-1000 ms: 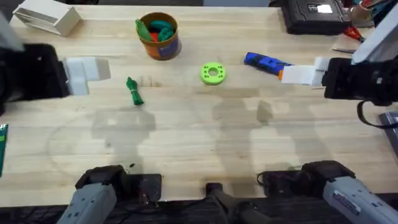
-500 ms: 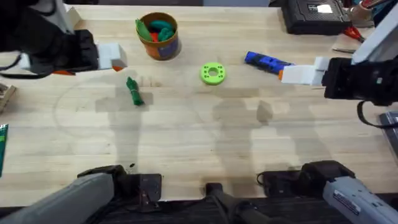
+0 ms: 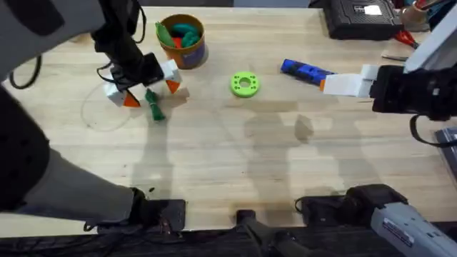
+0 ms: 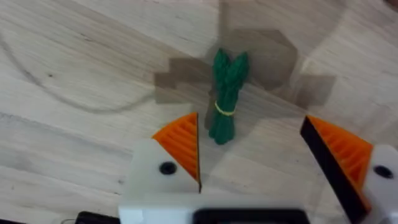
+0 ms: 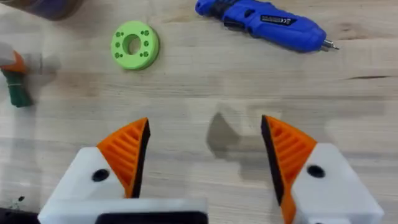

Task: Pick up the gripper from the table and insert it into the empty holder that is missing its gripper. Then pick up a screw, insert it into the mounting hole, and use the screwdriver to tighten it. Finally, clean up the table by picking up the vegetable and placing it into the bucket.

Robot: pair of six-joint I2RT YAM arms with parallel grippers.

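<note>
Vegetable [image 3: 154, 106] lying flat, tips toward bucket [image 3: 183, 41]

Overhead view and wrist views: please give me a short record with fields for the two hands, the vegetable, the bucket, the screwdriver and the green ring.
left hand: open, hovering over the vegetable, orange pads on either side of it
right hand: open, over bare table at the right side
vegetable: lying on the table, not gripped
bucket: upright behind the vegetable, toy items already inside
screwdriver: lying flat beside the right hand
green ring: flat on the table, between bucket and screwdriver
</note>
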